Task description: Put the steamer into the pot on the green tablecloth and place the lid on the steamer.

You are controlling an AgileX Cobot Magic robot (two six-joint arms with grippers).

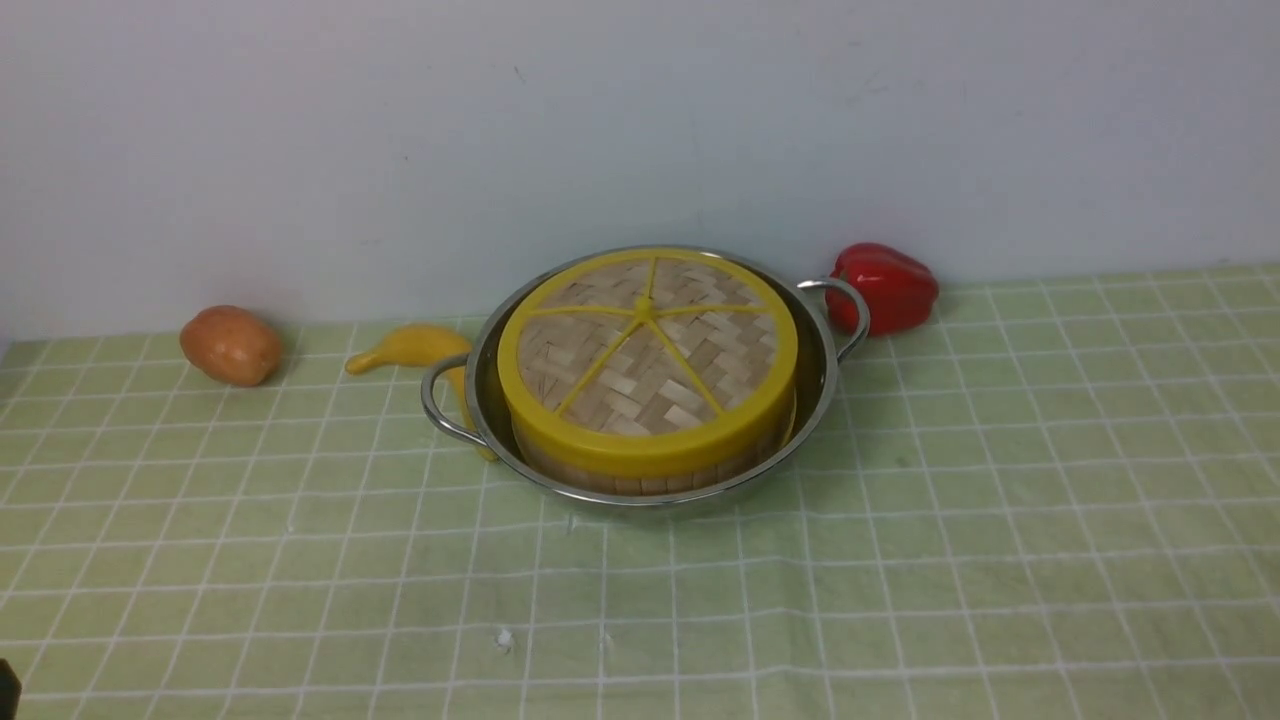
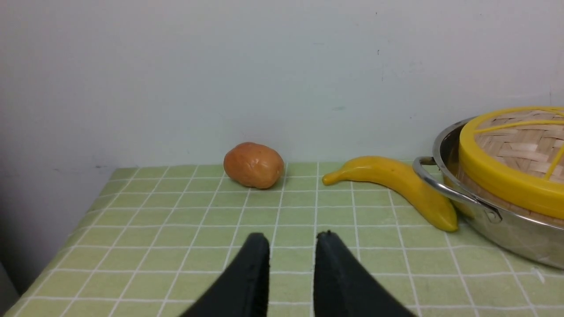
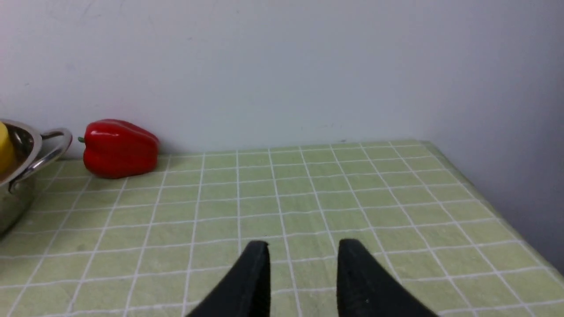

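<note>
The pot (image 1: 822, 372) stands on the green tablecloth (image 1: 900, 560) at the middle back. The steamer (image 1: 640, 484) sits inside it, only its bamboo wall showing. The lid (image 1: 648, 350) lies flat on top of the steamer. Neither gripper shows in the front view. In the left wrist view my left gripper (image 2: 293, 237) is over bare cloth, empty, with a gap between its fingers; the pot (image 2: 511, 233) and lid (image 2: 502, 176) are off to its side. In the right wrist view my right gripper (image 3: 303, 244) is also empty with a gap, well clear of the pot (image 3: 17, 193).
A potato (image 1: 231, 345) and a yellow banana (image 1: 415, 347) lie left of the pot, the banana touching its handle. A red pepper (image 1: 885, 287) lies behind the right handle. A wall runs along the back. The cloth's side edges show in both wrist views.
</note>
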